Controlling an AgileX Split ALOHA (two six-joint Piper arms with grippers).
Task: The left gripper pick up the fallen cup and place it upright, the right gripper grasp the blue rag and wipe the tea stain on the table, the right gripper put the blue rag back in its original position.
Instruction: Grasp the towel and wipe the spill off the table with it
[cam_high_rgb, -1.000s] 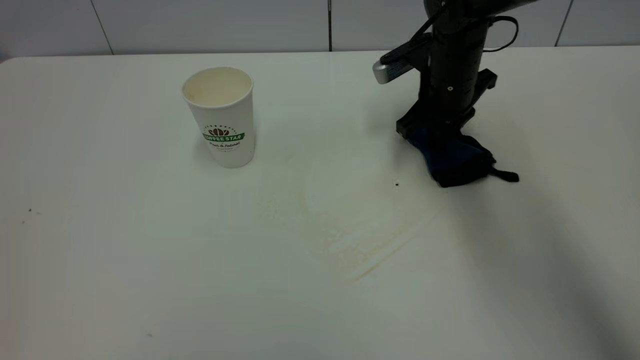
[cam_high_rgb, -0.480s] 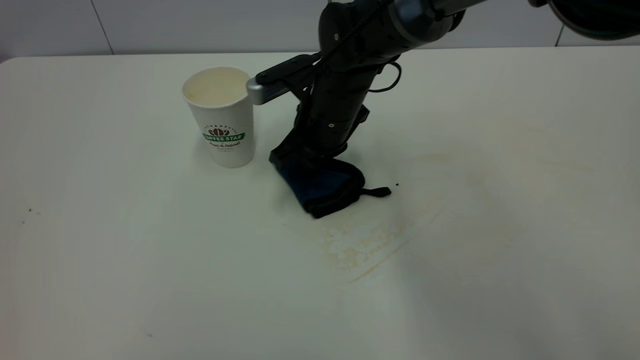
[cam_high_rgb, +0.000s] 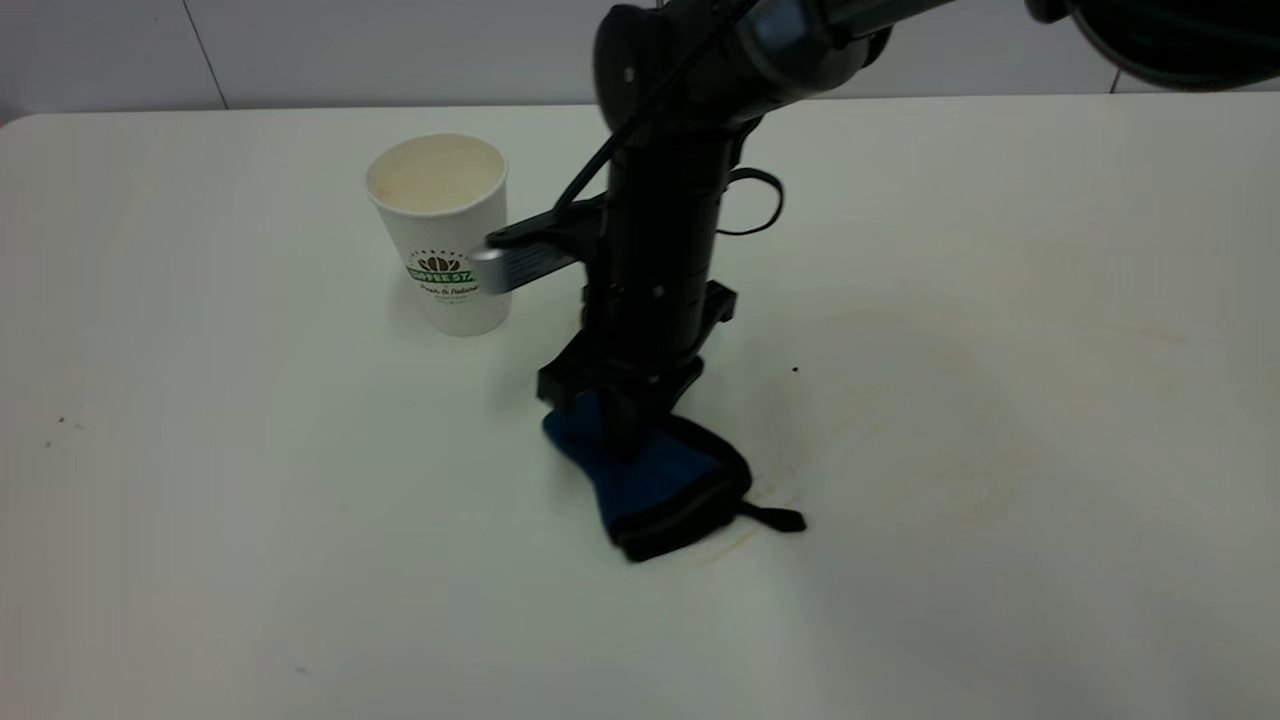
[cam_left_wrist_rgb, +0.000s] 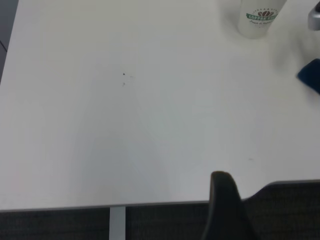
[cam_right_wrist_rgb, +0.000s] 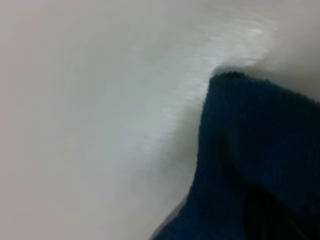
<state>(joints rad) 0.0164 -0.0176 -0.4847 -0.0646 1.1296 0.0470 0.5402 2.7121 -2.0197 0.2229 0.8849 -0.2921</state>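
One arm is at work: the right tool (cam_high_rgb: 622, 425) comes straight down from a near-vertical dark forearm, its silver-grey bar (cam_high_rgb: 512, 268) sticking out sideways in front of the cup's logo. Its slim fingers are clamped on the upper end of the blue rag (cam_high_rgb: 655, 485), pressing the cloth onto the white surface (cam_high_rgb: 200, 500). The rag's black loop strap (cam_high_rgb: 775, 517) trails flat toward the right.

One paper cup (cam_high_rgb: 443, 232) stands upright, mouth up, well apart from the rag and behind it to the left. One rag is present. The tea stain (cam_high_rgb: 745, 530) shows as faint tan streaks touching the rag's lower right edge, with paler smears further right.

The left tool (cam_left_wrist_rgb: 225, 207) hangs beyond the surface's edge, far from the cup (cam_left_wrist_rgb: 258, 17); I cannot tell whether its fingers are open or closed.

Two tiny dark specks (cam_left_wrist_rgb: 124, 75) lie on the surface.
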